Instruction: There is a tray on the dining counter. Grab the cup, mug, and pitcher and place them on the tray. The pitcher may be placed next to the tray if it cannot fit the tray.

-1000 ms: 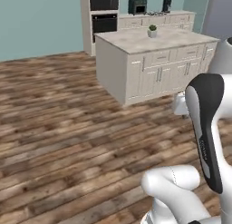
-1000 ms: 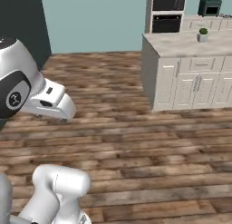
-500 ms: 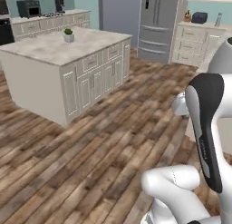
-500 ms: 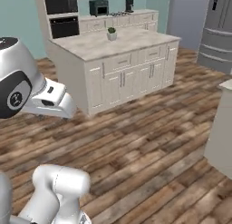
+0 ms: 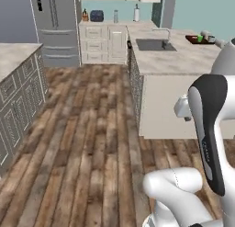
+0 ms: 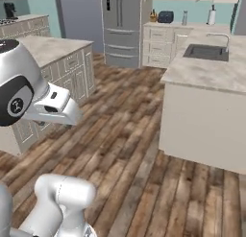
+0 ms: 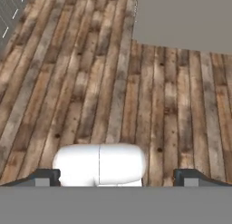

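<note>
The hand, its two dark tips spread wide and holding nothing, faces down at the brown plank floor, while the dark reddish-brown rectangular tray lies well ahead and rightward, at the far end of the long beige marble-patterned desk.

1. You have the dining counter ahead: a long beige marble-patterned top with a sunken grey sink and a faucet near its far end.
2. The tray is a dark reddish-brown flat shape lying at the counter's far right corner in your left base view.
3. The cup, small and bright green, stands upright on the tray.
4. Just right of the cup a pale vessel is too small to identify.
</note>
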